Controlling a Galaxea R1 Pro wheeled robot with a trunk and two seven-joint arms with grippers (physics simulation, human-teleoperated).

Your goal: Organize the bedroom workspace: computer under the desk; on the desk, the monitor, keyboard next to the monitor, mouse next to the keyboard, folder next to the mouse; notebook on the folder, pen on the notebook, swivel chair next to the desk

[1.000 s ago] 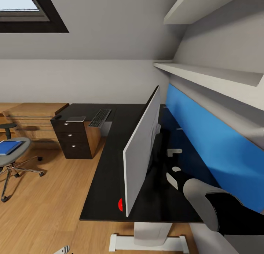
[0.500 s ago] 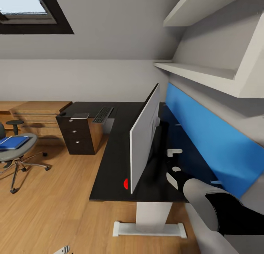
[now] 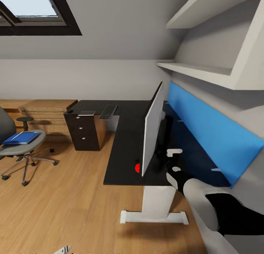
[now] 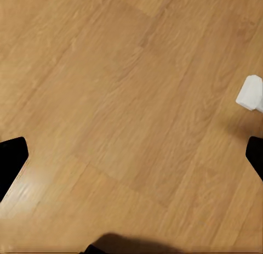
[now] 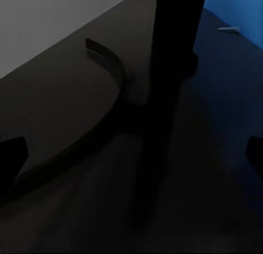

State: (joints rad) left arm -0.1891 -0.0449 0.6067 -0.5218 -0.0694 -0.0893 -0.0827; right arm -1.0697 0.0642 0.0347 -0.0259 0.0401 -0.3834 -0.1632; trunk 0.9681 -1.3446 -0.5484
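Head view: the monitor (image 3: pixel 153 131) stands upright on the desk (image 3: pixel 124 151), edge-on to the camera, white back toward the blue panel (image 3: pixel 209 133). The keyboard (image 3: pixel 108 111) lies at the desk's far end, well apart from the monitor. Beside it sit a grey flat thing, probably the notebook (image 3: pixel 86 113), and a small dark thing, likely the mouse (image 3: pixel 69 111). The folder (image 3: pixel 22 137) is on the chair (image 3: pixel 18 146), which stands well off from the desk. The right arm (image 3: pixel 205 201) reaches over the desk behind the monitor.

Left wrist view: bare floor (image 4: pixel 120 111), with the 2 fingertips (image 4: pixel 11 161) of the left gripper (image 4: pixel 131 158) at opposite edges, spread wide and holding nothing.

Right wrist view: the monitor's stand (image 5: pixel 170 56) close ahead on the desk; the right gripper (image 5: pixel 131 155) is likewise spread, empty.

Judged done: monitor on desk. Left: keyboard and mouse beside it, folder, notebook, pen, chair. Computer and pen cannot be placed.
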